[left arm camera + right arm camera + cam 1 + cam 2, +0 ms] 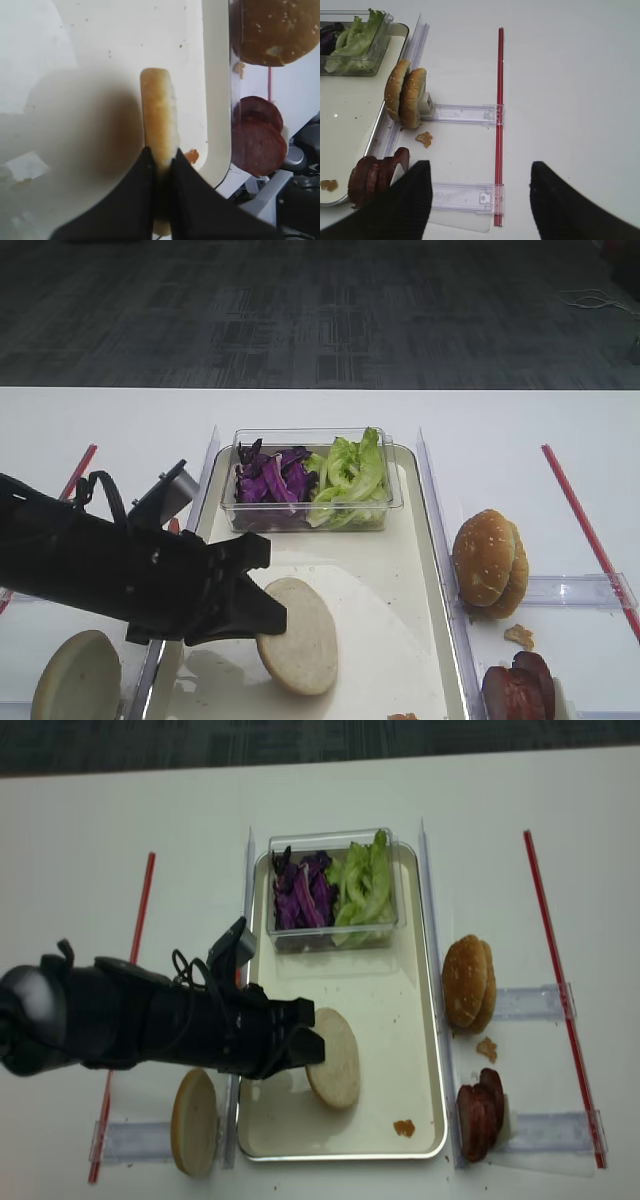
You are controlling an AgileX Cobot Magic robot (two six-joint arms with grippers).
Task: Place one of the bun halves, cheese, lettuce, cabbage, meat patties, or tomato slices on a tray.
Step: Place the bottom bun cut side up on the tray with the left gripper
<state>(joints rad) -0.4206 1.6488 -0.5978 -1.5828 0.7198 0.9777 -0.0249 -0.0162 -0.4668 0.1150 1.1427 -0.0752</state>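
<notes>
My left gripper (270, 615) is shut on the edge of a pale bun half (298, 635), which it holds tilted over the near half of the cream tray (400, 640). The left wrist view shows this bun half (159, 112) edge-on between the black fingers. A second bun half (75, 675) lies left of the tray. Lettuce (350, 475) and purple cabbage (268, 480) fill a clear box at the tray's far end. Meat patties (518, 688) stand on edge to the right of the tray. My right gripper (480, 165) hangs open over the table beside them. Cheese is out of view.
Two sesame buns (488, 562) stand on edge just right of the tray, with a crumb (424, 138) near them. Clear plastic rails (465, 114) and red strips (499, 100) lie on the white table. A small orange scrap (404, 1127) sits in the tray's near right corner.
</notes>
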